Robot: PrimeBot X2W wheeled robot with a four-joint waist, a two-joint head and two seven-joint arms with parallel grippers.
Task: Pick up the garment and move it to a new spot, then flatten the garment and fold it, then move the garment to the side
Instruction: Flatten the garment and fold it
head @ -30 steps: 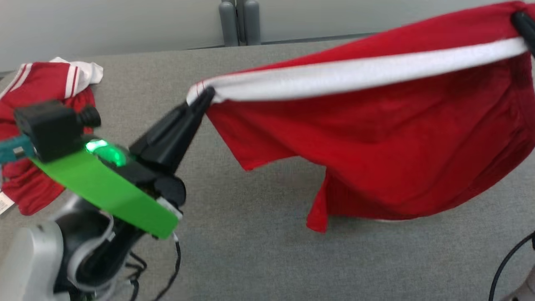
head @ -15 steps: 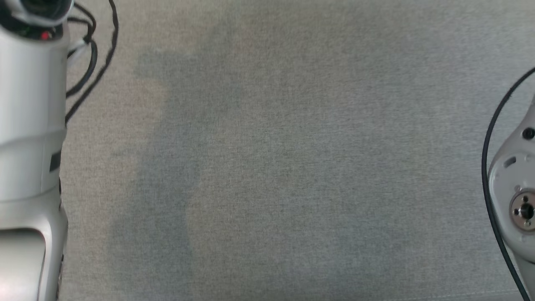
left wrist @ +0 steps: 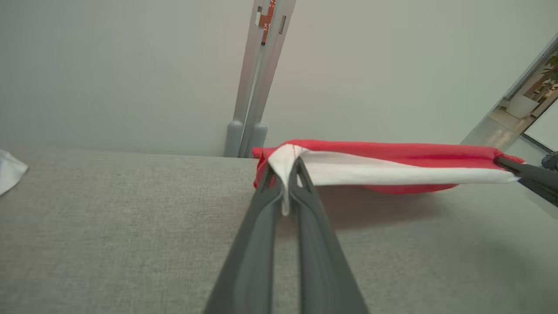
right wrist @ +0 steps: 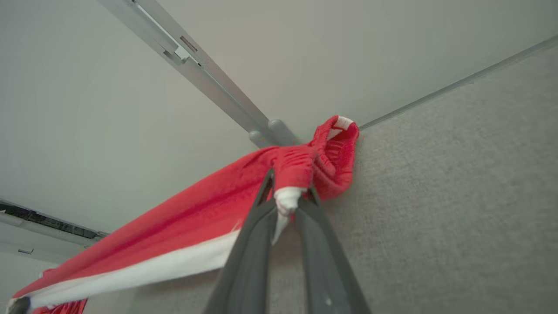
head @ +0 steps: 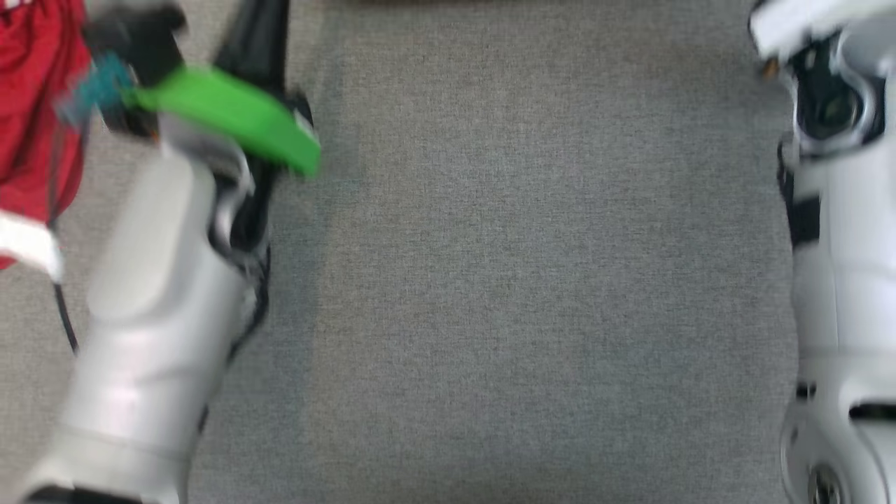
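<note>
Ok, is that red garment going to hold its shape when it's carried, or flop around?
Probably floppy: the red garment droops below its white band, which is stretched between two pinched ends. It's likely light, since small pinches alone carry it. It bunches near the right jaws, so expect wrinkles when it's set down.

The head camera looks straight down on the table [head: 525, 280]. Both wrist cameras sit low and close, sharing the garment [left wrist: 392, 150]
</note>
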